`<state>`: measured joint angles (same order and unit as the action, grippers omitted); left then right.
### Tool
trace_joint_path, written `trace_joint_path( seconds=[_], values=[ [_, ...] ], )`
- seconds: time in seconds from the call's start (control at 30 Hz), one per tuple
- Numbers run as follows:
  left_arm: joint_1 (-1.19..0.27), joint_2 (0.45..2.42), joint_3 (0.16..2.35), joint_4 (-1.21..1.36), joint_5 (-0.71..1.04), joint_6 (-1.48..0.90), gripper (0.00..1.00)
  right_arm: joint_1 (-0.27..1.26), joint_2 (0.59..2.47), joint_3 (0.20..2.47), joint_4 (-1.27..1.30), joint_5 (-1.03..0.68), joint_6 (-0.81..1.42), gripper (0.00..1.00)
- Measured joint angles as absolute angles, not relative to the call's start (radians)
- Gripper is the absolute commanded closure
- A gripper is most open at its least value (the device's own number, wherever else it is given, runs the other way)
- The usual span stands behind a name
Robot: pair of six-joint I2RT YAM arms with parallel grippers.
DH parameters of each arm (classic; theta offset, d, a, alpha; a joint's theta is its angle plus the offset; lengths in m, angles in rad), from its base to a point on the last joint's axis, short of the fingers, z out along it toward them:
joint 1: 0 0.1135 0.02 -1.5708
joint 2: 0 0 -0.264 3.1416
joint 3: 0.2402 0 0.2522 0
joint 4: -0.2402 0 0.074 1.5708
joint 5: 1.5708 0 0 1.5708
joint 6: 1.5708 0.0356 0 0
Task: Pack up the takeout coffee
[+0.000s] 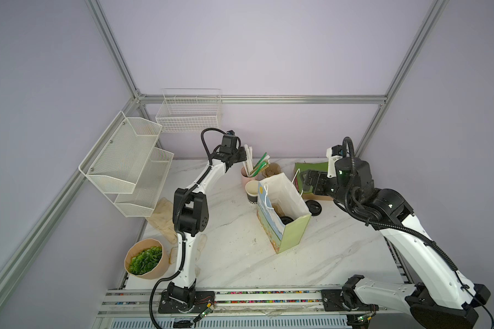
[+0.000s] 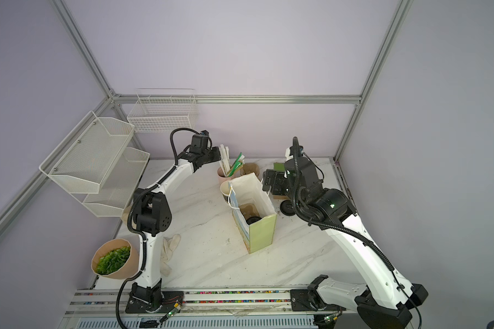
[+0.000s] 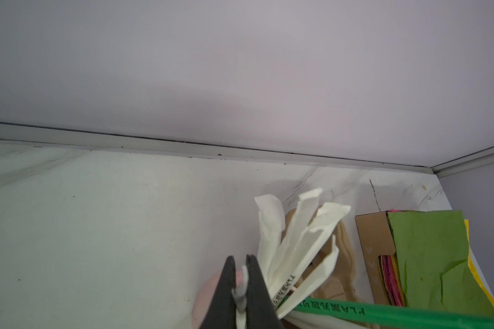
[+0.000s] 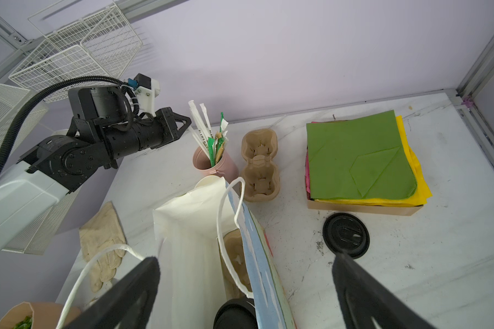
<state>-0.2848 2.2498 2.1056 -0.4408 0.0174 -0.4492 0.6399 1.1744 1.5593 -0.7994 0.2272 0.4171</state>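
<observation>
Straw picking looks like the step in hand. Your left gripper (image 3: pixel 240 270) is closed tight on the top of one white paper-wrapped straw (image 3: pixel 242 287). This straw stands with the other straws in the pale pink cup (image 4: pixel 211 163) at the back of the marble table (image 1: pixel 240 256). The jaws are almost together, with only the thin wrapper between them. Your right gripper (image 4: pixel 246 259) is spread wide and holds nothing. It hangs above the far side of the paper bag (image 1: pixel 293 232), near one white handle loop.

The takeout coffee (image 1: pixel 286 220), with its black lid on, is already down inside the bag, as both top views show. It seems to sit in a brown pulp carrier (image 2: pixel 250 209) there, but the bag walls hide the lower part. So I judge the main packing done, and the straw is an extra.

For the next move, lift the straw straight up, so the neighbours do not come out with it or tip the pink cup. Then carry it over the lidless white paper cup (image 1: pixel 251 192) with a dark band, which stands just beside the bag, and release it into the bag opening. The wrapper is thin and may slip or bend. The bag mouth is narrow, so have the right gripper ready to steady the wall.
</observation>
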Motion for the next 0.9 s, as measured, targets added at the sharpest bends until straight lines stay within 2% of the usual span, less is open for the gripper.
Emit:
trace_joint_path(
  seconds=[0.17,0.63,0.9],
  values=[
    [-0.287,2.250,2.119,-0.446,0.017,-0.448,1.00,0.640,1.171,1.559,-0.799,0.226,0.417,0.03],
    [-0.298,2.241,2.130,-0.482,-0.023,-0.354,1.00,0.640,1.170,1.559,-0.797,0.208,0.418,0.03],
    [-0.298,2.163,2.130,-0.496,-0.058,-0.298,1.00,0.640,1.170,1.555,-0.795,0.194,0.421,0.03]
  ],
)
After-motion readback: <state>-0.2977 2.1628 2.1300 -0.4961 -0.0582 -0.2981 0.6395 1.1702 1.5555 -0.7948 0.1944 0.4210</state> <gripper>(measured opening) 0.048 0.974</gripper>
